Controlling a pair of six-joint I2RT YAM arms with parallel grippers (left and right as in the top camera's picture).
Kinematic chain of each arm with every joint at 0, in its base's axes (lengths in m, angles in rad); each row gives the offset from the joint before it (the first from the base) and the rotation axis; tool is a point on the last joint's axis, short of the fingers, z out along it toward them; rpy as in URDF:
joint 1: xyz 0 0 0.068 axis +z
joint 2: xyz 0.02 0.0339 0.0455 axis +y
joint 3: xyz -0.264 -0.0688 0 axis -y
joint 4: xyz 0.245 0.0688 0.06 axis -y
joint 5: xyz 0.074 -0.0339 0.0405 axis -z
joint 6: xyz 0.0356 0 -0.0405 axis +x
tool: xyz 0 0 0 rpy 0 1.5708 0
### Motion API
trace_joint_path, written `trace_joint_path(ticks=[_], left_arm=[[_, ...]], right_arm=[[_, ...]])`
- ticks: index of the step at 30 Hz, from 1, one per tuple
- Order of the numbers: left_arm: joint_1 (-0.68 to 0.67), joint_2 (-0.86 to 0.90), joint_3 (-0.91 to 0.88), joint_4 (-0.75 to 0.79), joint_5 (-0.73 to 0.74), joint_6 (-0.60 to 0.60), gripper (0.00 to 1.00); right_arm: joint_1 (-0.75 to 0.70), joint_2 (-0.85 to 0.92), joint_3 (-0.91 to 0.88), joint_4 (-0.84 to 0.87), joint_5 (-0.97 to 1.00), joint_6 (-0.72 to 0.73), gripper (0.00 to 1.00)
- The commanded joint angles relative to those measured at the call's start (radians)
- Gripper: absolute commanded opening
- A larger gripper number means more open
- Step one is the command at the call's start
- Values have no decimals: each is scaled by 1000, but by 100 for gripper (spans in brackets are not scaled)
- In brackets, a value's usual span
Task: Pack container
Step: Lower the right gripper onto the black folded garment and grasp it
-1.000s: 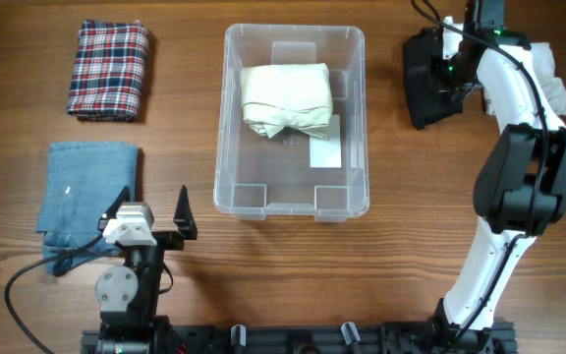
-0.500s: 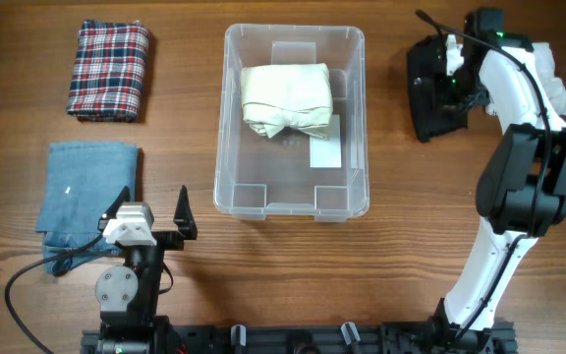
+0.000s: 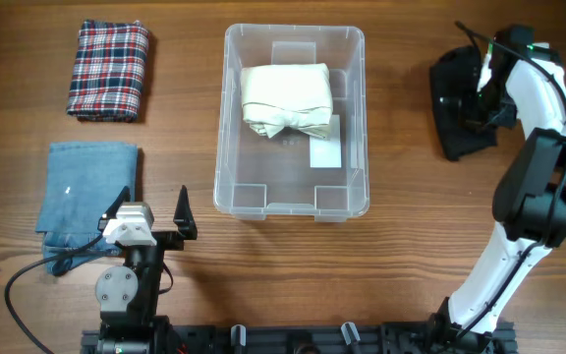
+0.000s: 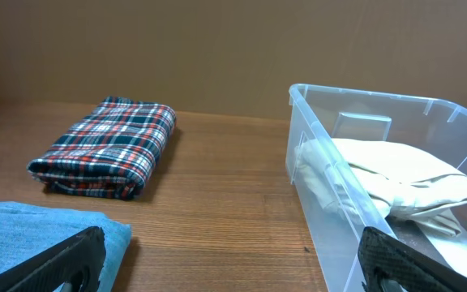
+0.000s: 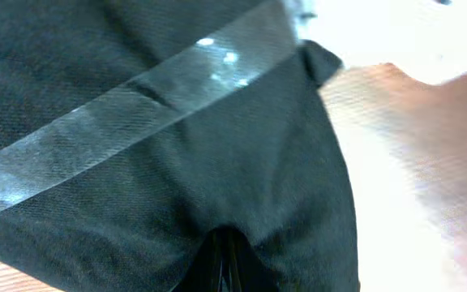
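The container point(image 3: 226, 118) is a clear plastic bin at the table's middle back, also seen in the left wrist view point(image 4: 331, 215). A folded cream cloth point(image 3: 285, 98) lies inside it, over a white label point(image 3: 324, 153). To the right of the bin, my right gripper point(image 3: 481, 96) is shut on a black cloth point(image 3: 460, 133), which lies flat under it. In the right wrist view the fingers point(image 5: 227, 247) pinch the black fabric point(image 5: 177, 162), and a clear strip crosses it. My left gripper point(image 3: 150, 208) stands open near the front left, with nothing between its fingers point(image 4: 232, 243).
A folded plaid cloth point(image 3: 109, 71) lies at the back left. A folded blue cloth point(image 3: 86, 192) lies in front of it, beside my left gripper. Something white point(image 5: 396, 32) shows beyond the black cloth in the right wrist view.
My right gripper has carried the black cloth to the right and a little toward the front, farther from the bin. The left arm has not moved.
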Motion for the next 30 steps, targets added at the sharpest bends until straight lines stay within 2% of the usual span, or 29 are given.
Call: trace_joint_path(ticks=[1,3,6,9,10,11,20,24,30], left_arm=[[6,-7,-2,-6,-6,15,100],[6,-7,-2,-6,-6,15,100],[6,-7,-2,-6,-6,15,100],[6,-7,-2,-6,-6,15,100],[6,-7,-2,-6,-6,15,100],[6,-7,-2,-6,-6,15,100],[6,-7,-2,-6,-6,15,100],[6,-7,-2,-6,-6,15,100],[6,-7,-2,-6,-6,15,100]], right_arm=[[-11,-65,-16,5,80,52,4],[-3,-113,-16,19,33,28,5],[14,-169,-16,36,-127,-115,17],[34,-202,-16,34,-266,-282,46],[43,-204,-16,32,-254,-313,65],[50,-204,-16,28,-234,-332,75],[101,-137,-28,41,-32,-376,83],[114,-121,-28,55,-16,-447,83],[135,-55,-28,66,102,-444,84]])
